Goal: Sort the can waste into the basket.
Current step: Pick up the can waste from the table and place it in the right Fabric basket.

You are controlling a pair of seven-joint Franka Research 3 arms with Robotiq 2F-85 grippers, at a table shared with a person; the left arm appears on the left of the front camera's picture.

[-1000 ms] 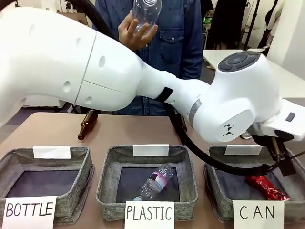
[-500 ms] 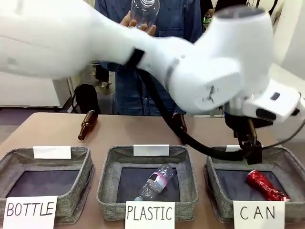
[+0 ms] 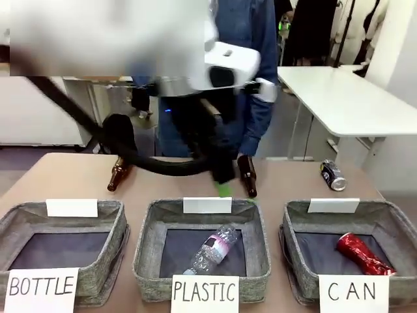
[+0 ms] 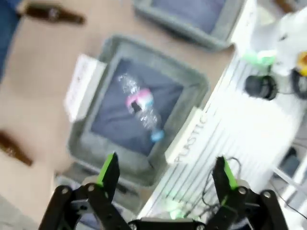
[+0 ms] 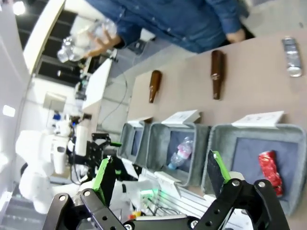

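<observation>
We log the red can (image 3: 363,253) lying inside the CAN basket (image 3: 374,208), toward its right side. The dark can (image 3: 333,175) lies on its side on the table (image 3: 65,176), beyond the basket's far rim and apart from it. Left gripper (image 4: 167,175): fingers spread wide, nothing between them, hanging over the PLASTIC bin (image 4: 192,79), which holds a clear bottle (image 4: 139,105). Right gripper (image 5: 160,173): fingers likewise apart and empty, high above the table. The left arm is motion-blurred in the front view.
</observation>
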